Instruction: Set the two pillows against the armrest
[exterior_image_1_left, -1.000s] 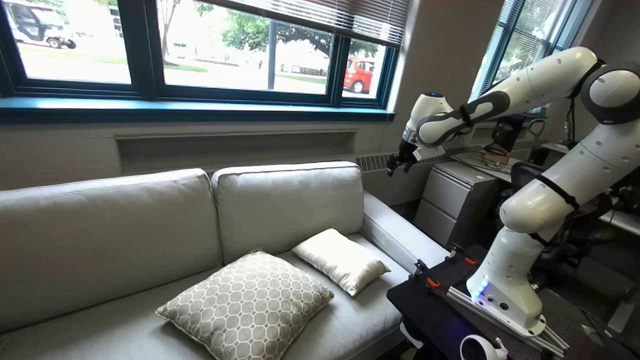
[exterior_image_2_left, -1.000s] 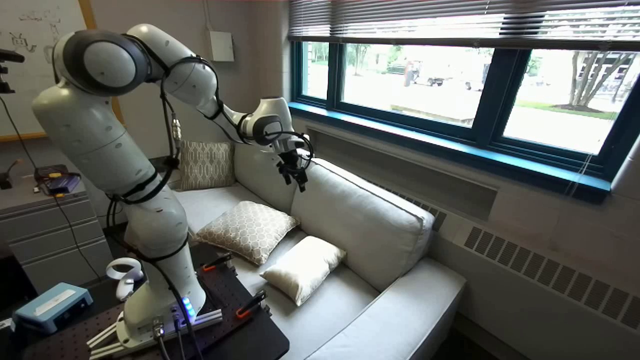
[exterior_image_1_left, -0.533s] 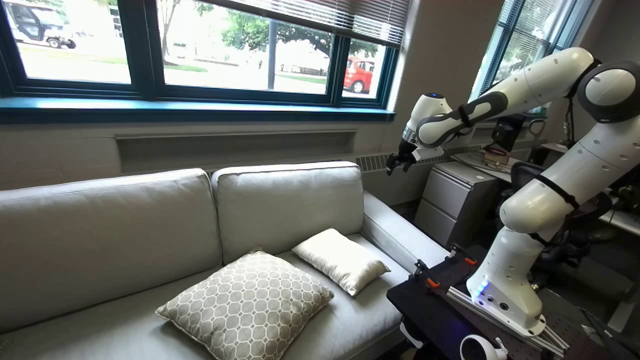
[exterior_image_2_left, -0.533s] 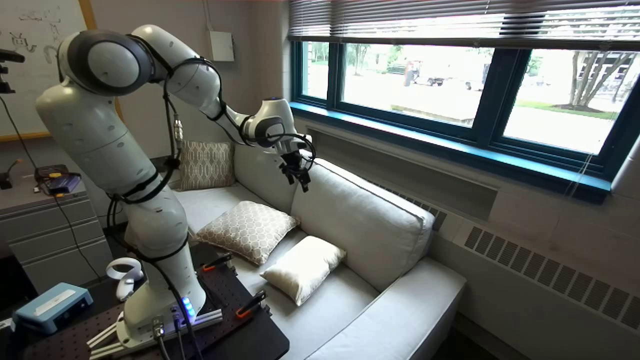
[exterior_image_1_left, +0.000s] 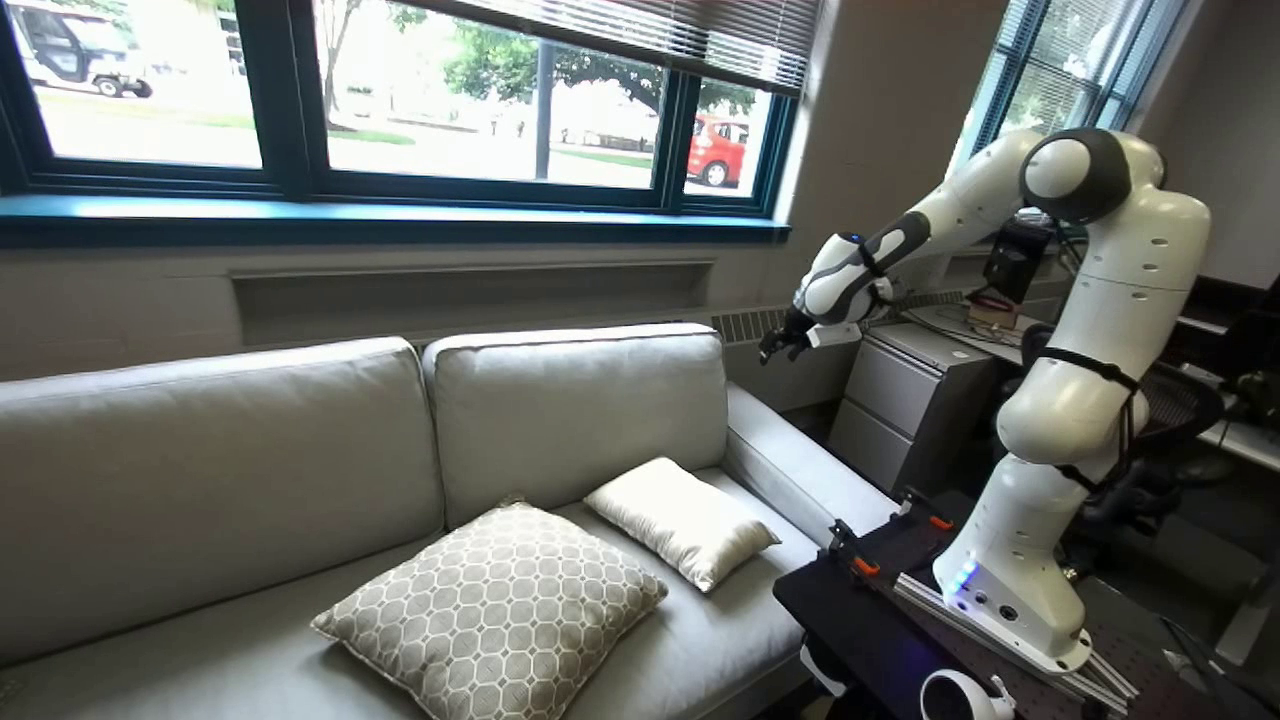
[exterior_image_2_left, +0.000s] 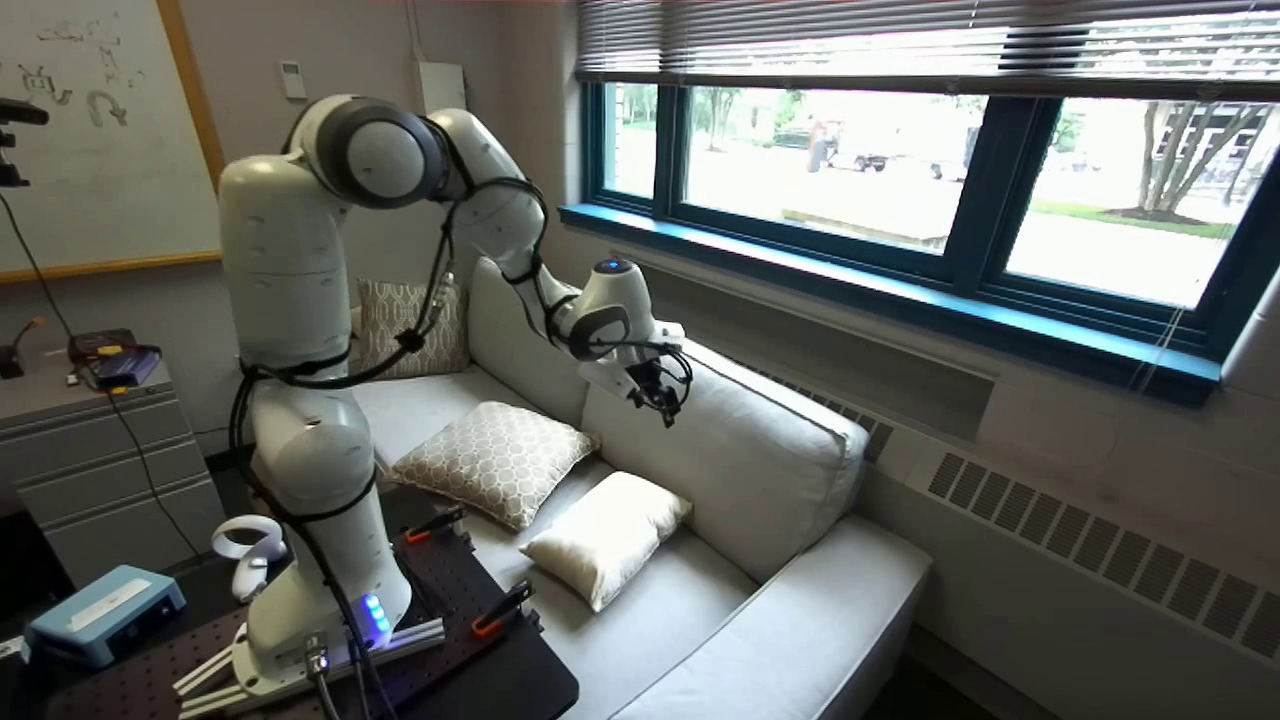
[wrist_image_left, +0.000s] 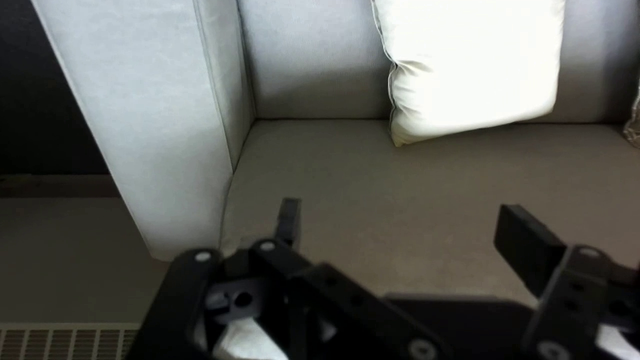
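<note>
Though plain, pillow (exterior_image_2_left: 606, 540) lengthwise with armrest (exterior_image_2_left: 800, 625)

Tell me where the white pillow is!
In an exterior view, the white pillow lies on the seat, right of the patterned pillow and left of the armrest.

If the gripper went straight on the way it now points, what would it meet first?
Probably the back cushion next to the armrest: in the wrist view the cushion shows beyond the open gripper, though how far off is hard to tell.
</note>
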